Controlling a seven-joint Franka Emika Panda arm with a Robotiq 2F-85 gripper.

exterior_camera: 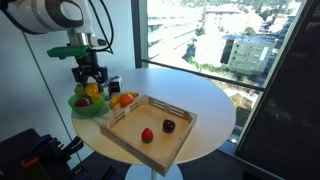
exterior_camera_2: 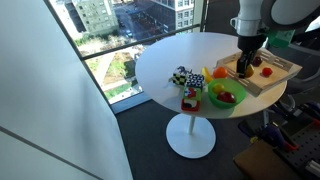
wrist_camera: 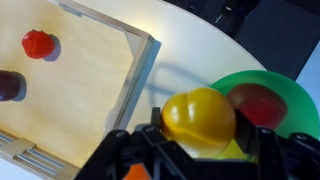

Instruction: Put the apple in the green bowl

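Observation:
My gripper [wrist_camera: 203, 150] is shut on the apple [wrist_camera: 198, 117], a round yellow fruit held between the black fingers. It hangs just above the near rim of the green bowl [wrist_camera: 283, 84], which holds a red fruit [wrist_camera: 262, 105]. In the first exterior view the gripper [exterior_camera: 90, 80] [exterior_camera_2: 243, 66] sits over the green bowl [exterior_camera: 84, 109] [exterior_camera_2: 216, 101], at the table edge beside the wooden tray. The apple shows as a yellow spot under the fingers [exterior_camera: 93, 90].
The pale wooden tray [exterior_camera: 160, 145] [wrist_camera: 90, 80] holds a red fruit [wrist_camera: 37, 43] and a dark maroon fruit [wrist_camera: 8, 85]. An orange fruit [exterior_camera: 124, 99] lies between bowl and tray. Small toys [exterior_camera_2: 186, 80] lie on the round white table [exterior_camera: 205, 110].

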